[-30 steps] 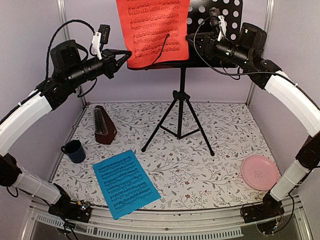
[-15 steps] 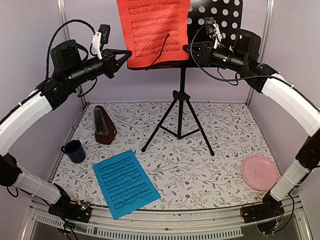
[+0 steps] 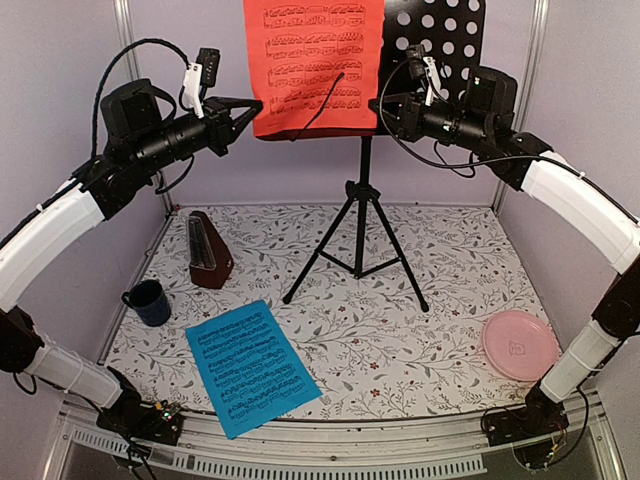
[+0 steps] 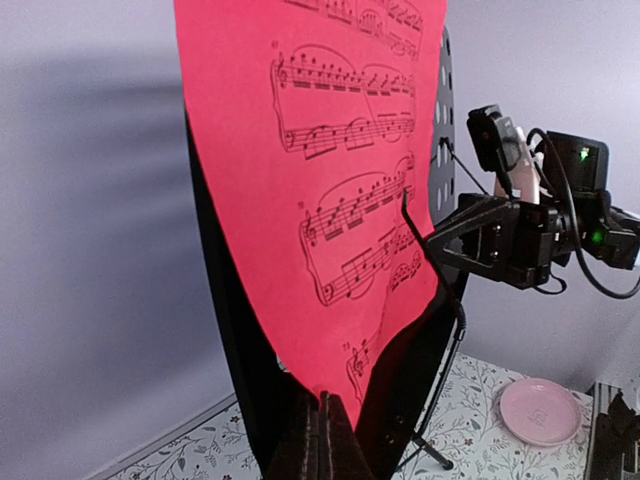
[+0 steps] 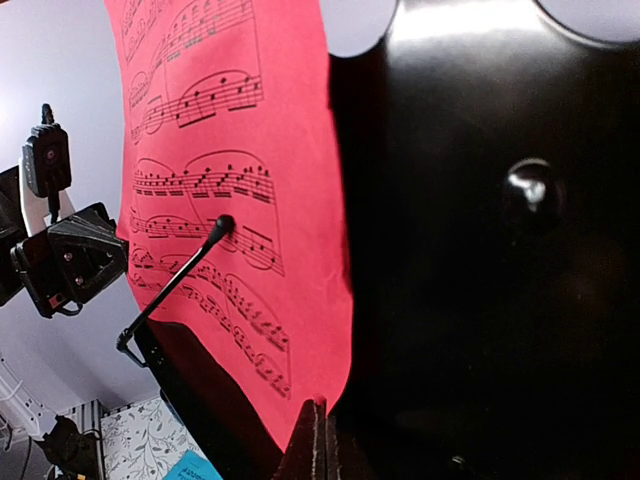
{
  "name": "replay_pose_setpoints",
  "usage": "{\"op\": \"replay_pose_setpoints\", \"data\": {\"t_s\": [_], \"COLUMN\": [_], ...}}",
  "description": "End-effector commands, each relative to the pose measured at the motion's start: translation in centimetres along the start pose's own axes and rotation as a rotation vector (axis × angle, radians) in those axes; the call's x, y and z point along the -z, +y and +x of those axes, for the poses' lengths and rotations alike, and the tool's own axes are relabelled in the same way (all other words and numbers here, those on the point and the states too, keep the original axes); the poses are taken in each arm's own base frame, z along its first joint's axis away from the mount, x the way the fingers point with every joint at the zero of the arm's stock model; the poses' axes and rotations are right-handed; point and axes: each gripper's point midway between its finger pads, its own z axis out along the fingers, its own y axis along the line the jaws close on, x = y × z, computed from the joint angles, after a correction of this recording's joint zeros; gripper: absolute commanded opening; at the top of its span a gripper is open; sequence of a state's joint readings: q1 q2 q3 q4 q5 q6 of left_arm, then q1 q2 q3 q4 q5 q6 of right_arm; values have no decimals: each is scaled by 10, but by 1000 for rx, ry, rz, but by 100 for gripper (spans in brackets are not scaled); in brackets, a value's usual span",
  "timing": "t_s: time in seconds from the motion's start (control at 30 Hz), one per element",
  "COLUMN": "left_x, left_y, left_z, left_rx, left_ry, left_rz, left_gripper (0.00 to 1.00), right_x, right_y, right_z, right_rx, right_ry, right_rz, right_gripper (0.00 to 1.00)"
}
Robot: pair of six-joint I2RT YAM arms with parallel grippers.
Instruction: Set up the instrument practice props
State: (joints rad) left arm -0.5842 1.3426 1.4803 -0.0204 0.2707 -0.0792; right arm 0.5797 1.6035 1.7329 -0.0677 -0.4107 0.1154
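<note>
Four items near music stand [image 3: 362, 200] feet: mug [image 3: 148, 302], plate [image 3: 520, 345], metronome [image 3: 208, 252], cyan sheet [image 3: 250, 365]. Left gripper [image 3: 255, 104], right gripper [image 3: 375, 103] pressed together, flanking red sheet [image 3: 315, 65].

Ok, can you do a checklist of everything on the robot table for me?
Surface: flowery cloth, lying flat.
Job's things: stand upright at the back with the red sheet on it; cyan sheet flat near the front; metronome upright on the left.
Clutter: mug front left, plate front right.
Grippers: left gripper and right gripper both look shut, either side of the red sheet's lower edge; whether they pinch it, cannot tell.
Cables: black cables loop along both arms, above the table.
Surroundings: pale walls, metal posts.
</note>
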Motion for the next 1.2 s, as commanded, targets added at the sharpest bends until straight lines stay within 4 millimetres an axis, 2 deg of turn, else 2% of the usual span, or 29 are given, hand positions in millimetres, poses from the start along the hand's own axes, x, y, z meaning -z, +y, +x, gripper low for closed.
{"op": "replay_pose_setpoints", "data": {"t_s": [0.0, 0.23, 0.47, 0.5, 0.53, 0.67, 0.83, 1.0, 1.07, 1.17], "left_x": [1, 2, 4, 4, 4, 6, 19, 34, 39, 49], "left_y": [6, 11, 17, 18, 18, 15, 10, 16, 20, 28], "left_z": [-11, -14, -17, -17, -17, -19, -25, -12, 2, 25], "left_rx": [-18, -19, -25, -25, -26, -22, -16, 0, 16, 54], "left_ry": [-26, -34, -38, -37, -36, -36, -47, -9, 26, 85], "left_rz": [-26, -57, -100, -104, -105, -91, -91, -149, -179, -236], "left_gripper": [0, 0, 0, 0, 1, 25, 47, 67, 73, 76], "right_x": [14, 13, 12, 11, 11, 15, 27, 38, 45, 53], "right_y": [-5, -6, -7, -7, -6, 4, 14, 29, 37, 48], "right_z": [-3, -1, -10, -10, -9, -11, -23, -24, -26, -24], "right_rx": [14, 16, 35, 34, 35, 50, 61, 69, 75, 84], "right_ry": [1, 3, -24, -21, -18, -16, -46, -54, -63, -62], "right_rz": [63, 64, 72, 67, 58, 20, -3, -60, -90, -126], "right_gripper": [0, 0, 0, 1, 8, 37, 57, 68, 72, 77]}}
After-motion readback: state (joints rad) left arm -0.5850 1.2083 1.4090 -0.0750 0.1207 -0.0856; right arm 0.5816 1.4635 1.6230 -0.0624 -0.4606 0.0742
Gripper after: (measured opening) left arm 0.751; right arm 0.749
